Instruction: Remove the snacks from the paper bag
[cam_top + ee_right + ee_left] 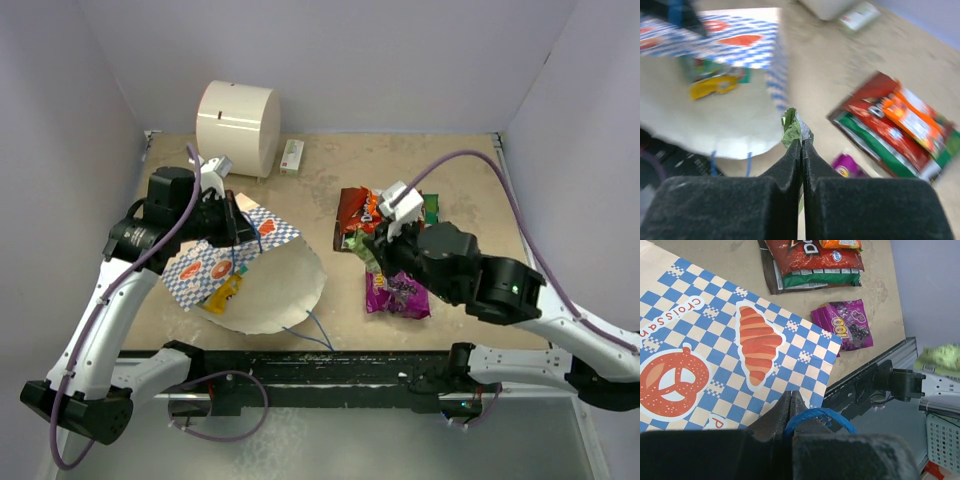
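The blue-and-white checkered paper bag (205, 262) lies on its side at the left, its cream-lined mouth (280, 290) open toward the front. My left gripper (236, 226) is shut on its blue cord handle (821, 416) at the bag's edge (740, 345). A yellow-orange packet (224, 293) and a teal one (707, 70) lie inside the mouth. My right gripper (378, 243) is shut on a crumpled green packet (792, 131), held between bag and pile. Red, orange and green packets (362, 208) lie stacked on the table; a purple packet (398, 295) lies in front of them.
A big cream cylinder (238, 115) stands at the back left, with a small white-and-red box (292, 156) beside it. Grey walls close in the table on three sides. The table's front edge (330, 352) runs just below the bag's mouth.
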`<state>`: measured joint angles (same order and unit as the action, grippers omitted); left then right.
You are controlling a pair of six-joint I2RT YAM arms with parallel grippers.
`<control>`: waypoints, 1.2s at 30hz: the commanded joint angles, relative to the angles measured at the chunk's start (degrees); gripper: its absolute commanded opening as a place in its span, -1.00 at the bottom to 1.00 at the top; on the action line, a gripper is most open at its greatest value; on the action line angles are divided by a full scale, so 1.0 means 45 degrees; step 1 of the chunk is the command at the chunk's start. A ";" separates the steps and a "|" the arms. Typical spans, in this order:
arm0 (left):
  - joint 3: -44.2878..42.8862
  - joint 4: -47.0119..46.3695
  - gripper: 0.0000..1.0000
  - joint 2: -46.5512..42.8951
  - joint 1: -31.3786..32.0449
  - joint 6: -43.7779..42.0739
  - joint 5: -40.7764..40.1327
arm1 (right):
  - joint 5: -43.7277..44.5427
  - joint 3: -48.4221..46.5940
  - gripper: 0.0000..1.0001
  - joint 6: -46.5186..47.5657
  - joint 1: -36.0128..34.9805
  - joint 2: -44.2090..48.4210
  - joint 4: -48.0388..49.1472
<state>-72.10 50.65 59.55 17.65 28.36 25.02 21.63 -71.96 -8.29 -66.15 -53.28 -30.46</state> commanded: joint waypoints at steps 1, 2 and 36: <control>-0.0229 -0.0125 -1.00 -0.0314 0.0008 -0.0152 -0.0187 | 0.5910 -0.1286 -1.00 -0.3405 0.0099 -0.1887 -0.2933; -0.0244 -0.0082 -1.00 -0.0332 0.0012 -0.0150 -0.0193 | 0.6402 -0.1422 -1.00 -0.3708 0.0289 -0.2252 -0.3118; -0.0825 0.0741 -1.00 -0.0562 0.0020 -0.0345 -0.0258 | 0.6669 -1.2192 -0.97 -0.0681 0.6773 -1.6501 -0.7174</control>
<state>-73.73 54.96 57.32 17.65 27.83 24.12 48.58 -125.58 -10.24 -33.91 -126.93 -60.71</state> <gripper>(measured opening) 0.003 0.011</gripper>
